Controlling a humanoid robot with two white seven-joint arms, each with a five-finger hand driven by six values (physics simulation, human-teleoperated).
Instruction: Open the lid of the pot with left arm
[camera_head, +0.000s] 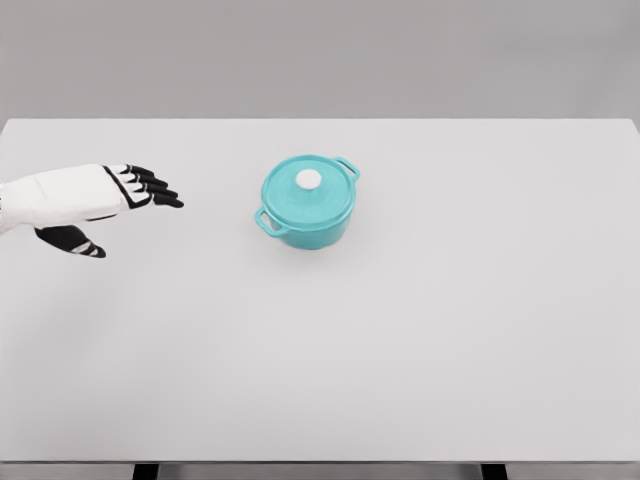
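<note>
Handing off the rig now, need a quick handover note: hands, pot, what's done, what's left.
Left hand: open, fingers extended, holding nothing, at the left side of the table, clear of the pot.
Right hand: not in view.
Pot: teal, upright near the middle of the table, one handle toward the back right, one toward the front left.
Lid: on the pot, white knob on top.
Done: nothing yet; no contact with the pot.
Left: bring the left hand to the knob, grasp it, lift the lid off.
</note>
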